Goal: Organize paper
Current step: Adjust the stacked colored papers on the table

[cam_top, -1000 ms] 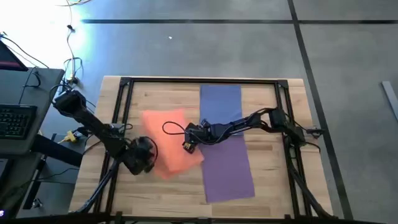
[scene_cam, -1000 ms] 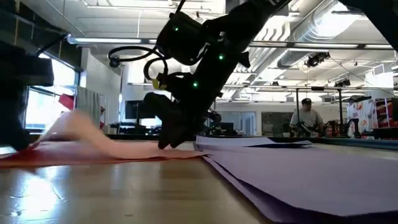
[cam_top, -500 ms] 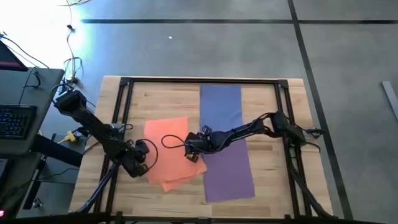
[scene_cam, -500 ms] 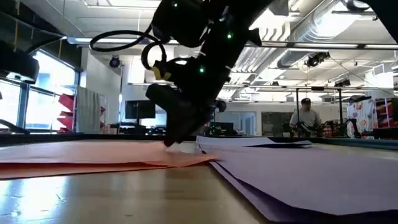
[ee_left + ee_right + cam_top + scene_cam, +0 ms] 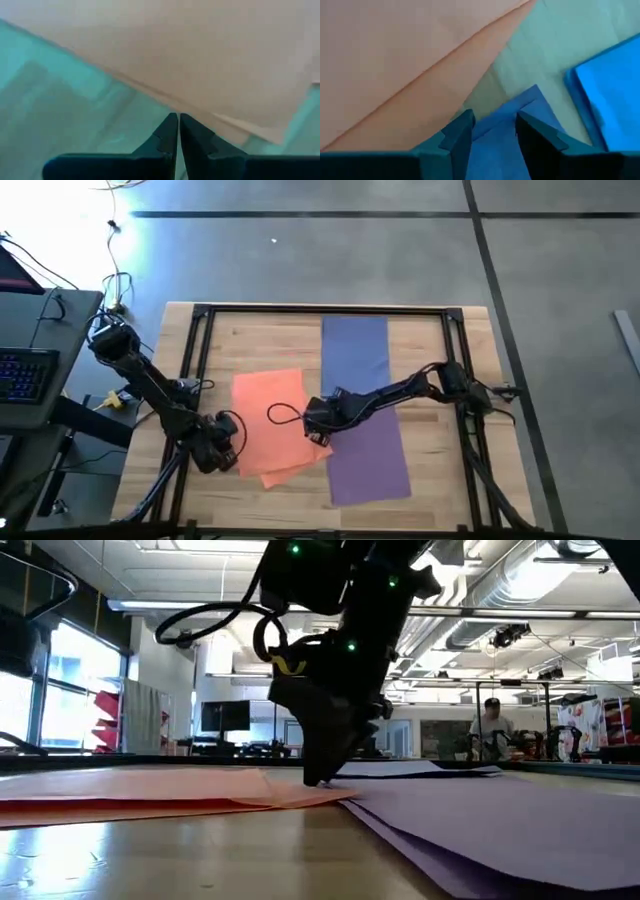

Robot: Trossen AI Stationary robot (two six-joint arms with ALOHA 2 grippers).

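At table centre we found thin, limp orange sheets, best taken by an edge; right gripper parted on a blue corner, left gripper closed, empty.

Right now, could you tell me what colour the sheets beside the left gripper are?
Orange, clearest in the high view.

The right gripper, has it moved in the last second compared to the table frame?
Yes. The right gripper has slid slightly toward the table's near edge and right, staying low over the orange sheets' right edge beside the purple sheet.
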